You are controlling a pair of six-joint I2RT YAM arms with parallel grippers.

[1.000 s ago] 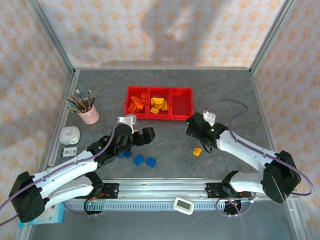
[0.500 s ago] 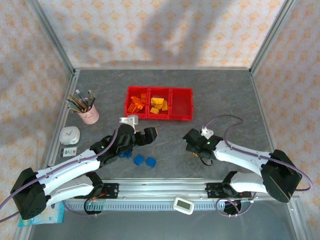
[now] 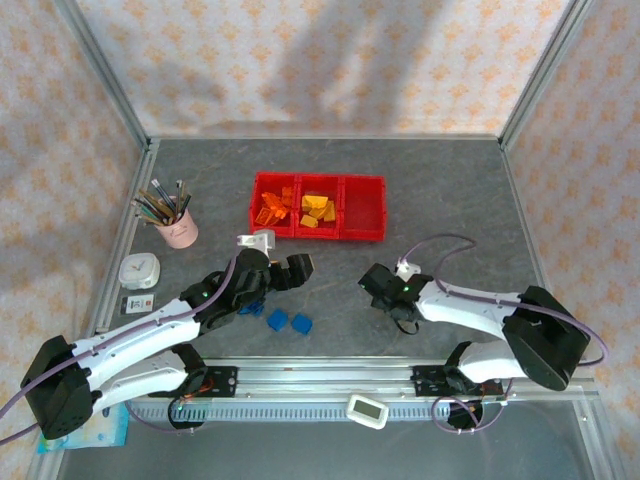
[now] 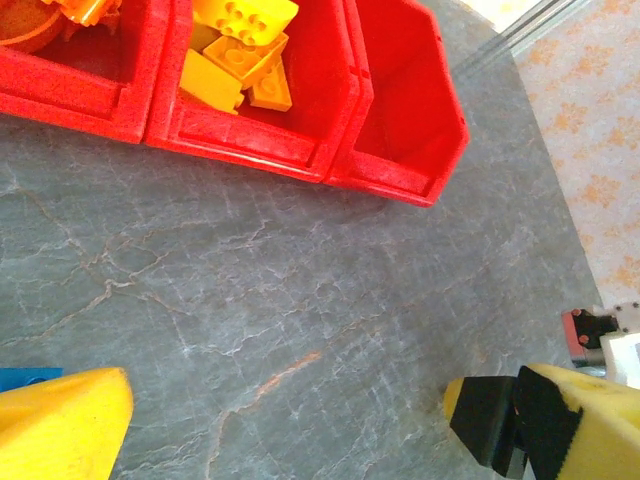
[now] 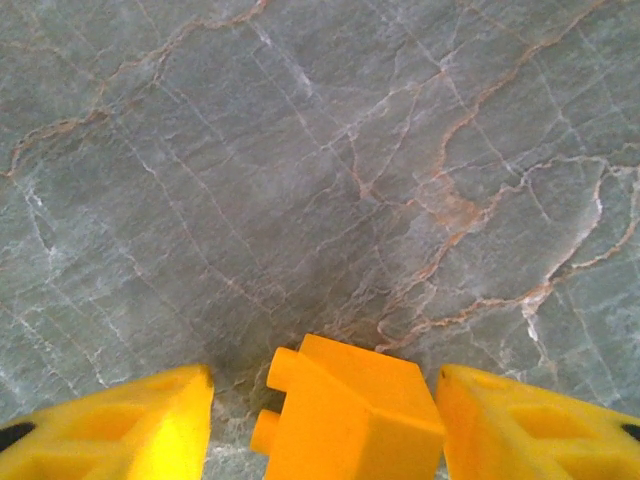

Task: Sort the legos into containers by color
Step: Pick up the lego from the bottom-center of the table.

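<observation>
Right gripper has a yellow lego sitting right between its fingers, jaws apart, small gap on one side. Left gripper is wide open, with the red containers ahead of it.

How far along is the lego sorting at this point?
Done: orange pieces lie in the left bin, yellow ones in the middle bin. In hand: the right gripper brackets a yellow-orange brick on the table, a gap on one side, so not yet gripped. Left: at least two blue bricks lie on the table by the open left gripper; the right bin is empty.
</observation>
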